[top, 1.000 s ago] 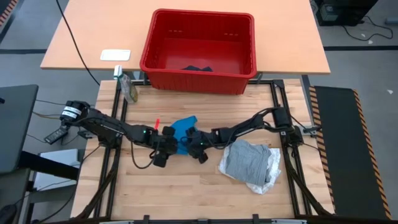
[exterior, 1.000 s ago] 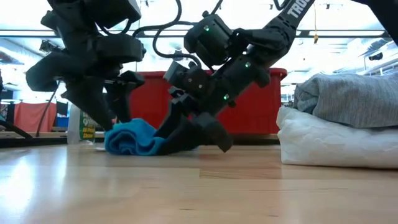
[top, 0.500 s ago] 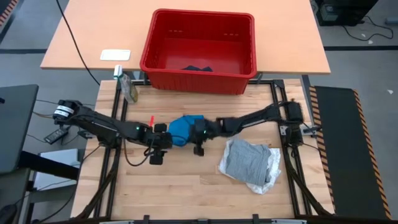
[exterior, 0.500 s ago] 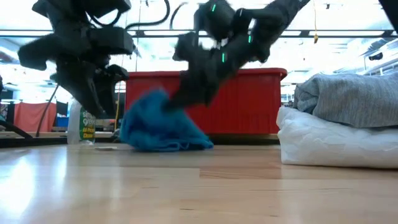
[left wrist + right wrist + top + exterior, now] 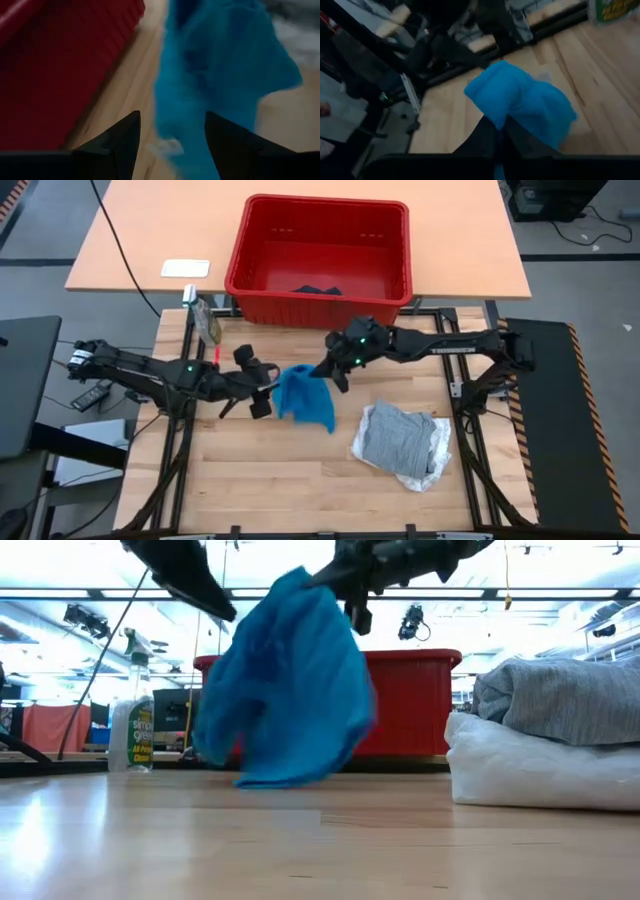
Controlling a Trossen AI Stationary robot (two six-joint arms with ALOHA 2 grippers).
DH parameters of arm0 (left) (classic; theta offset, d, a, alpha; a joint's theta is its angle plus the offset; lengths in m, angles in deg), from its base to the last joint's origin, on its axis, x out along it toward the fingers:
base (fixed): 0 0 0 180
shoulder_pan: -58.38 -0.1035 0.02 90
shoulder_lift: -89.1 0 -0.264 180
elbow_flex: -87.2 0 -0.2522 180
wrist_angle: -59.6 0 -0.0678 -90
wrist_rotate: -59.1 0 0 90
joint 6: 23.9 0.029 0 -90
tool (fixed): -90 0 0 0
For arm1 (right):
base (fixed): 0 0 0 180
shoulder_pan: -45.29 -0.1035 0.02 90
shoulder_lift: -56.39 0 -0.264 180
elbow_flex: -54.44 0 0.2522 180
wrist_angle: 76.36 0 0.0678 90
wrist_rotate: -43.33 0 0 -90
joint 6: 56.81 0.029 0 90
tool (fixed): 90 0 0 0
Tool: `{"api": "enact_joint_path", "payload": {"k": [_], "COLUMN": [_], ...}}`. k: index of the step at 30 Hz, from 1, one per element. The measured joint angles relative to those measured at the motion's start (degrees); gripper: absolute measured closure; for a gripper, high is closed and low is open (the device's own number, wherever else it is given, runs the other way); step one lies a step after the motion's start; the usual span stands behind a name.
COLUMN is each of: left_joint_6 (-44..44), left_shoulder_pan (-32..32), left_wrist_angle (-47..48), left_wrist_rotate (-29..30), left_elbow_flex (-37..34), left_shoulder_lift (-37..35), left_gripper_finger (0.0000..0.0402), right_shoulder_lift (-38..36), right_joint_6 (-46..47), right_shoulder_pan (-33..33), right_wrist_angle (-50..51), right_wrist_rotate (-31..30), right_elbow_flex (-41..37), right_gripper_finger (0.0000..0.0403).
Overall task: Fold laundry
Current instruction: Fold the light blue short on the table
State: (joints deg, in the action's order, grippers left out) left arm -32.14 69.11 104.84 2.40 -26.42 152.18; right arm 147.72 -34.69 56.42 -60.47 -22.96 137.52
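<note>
The bright blue garment [image 5: 303, 398] hangs spread out over the middle of the table from my right gripper [image 5: 324, 370], which is shut on its top. Its lower end [image 5: 268, 776] is at or just above the table top. My left gripper [image 5: 262, 388] is raised at the garment's left edge and is open. The blue cloth [image 5: 210, 75] shows beyond its fingers; I cannot tell whether they touch it. A folded grey garment [image 5: 398, 435] lies on a white one [image 5: 437, 452] at the right. A dark navy garment [image 5: 318, 288] lies in the red basket [image 5: 238, 260]. My right gripper pinches the blue garment's upper edge [image 5: 506, 119] between its two shut fingers [image 5: 490, 136], and the cloth bunches there. The fingers come in nearly level from the table's right, high above the wood. The garment hangs below them in loose folds [image 5: 300, 690].
The red basket stands on the far table beyond the work surface. A spray bottle [image 5: 207, 320] stands at the far left corner, and a flat white object [image 5: 185, 268] lies beyond it. The wood in front of the garments [image 5: 300, 480] is bare.
My right gripper has taken hold of the blue garment, then risen and gone toward the far edge. The garment has gone from a bunched heap on the table to hanging spread out. My left gripper has also risen and moved slightly toward the far edge.
</note>
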Motion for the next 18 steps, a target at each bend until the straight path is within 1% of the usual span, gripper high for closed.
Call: {"api": "enact_joint_path", "payload": {"k": [3,6,9,12,14,18], "left_joint_6": [-0.21,-0.74,-2.15,-4.72,-6.61,-13.79], "left_shoulder_pan": [-0.03,-0.05,-0.3,-0.23,-0.27,-0.44], "left_wrist_angle": [-2.65,-1.69,-2.0,-2.23,-0.62,2.38], "left_wrist_rotate": [-1.16,-2.83,-3.12,-3.12,-3.01,-2.72], "left_elbow_flex": [0.0,-0.15,-0.15,-0.42,-0.48,-0.52], "left_shoulder_lift": [-0.37,0.28,1.78,3.14,3.99,5.18], "left_gripper_finger": [0.0182,0.0182,0.0182,0.0182,0.0182,0.0182], "right_shoulder_lift": [-1.74,-2.48,-2.6,-2.6,-2.6,-3.31], "right_joint_6": [-0.02,-0.06,0.37,1.9,3.34,5.83], "right_shoulder_pan": [0.33,0.28,0.26,0.14,-0.07,-0.15], "right_wrist_angle": [0.24,0.63,0.76,0.52,0.0,-1.17], "right_wrist_rotate": [-0.09,-0.9,-0.48,0.58,1.15,1.44], "right_elbow_flex": [0.01,0.0,0.0,0.0,0.0,0.0], "right_gripper_finger": [0.039,0.039,0.039,0.039,0.039,0.039]}}
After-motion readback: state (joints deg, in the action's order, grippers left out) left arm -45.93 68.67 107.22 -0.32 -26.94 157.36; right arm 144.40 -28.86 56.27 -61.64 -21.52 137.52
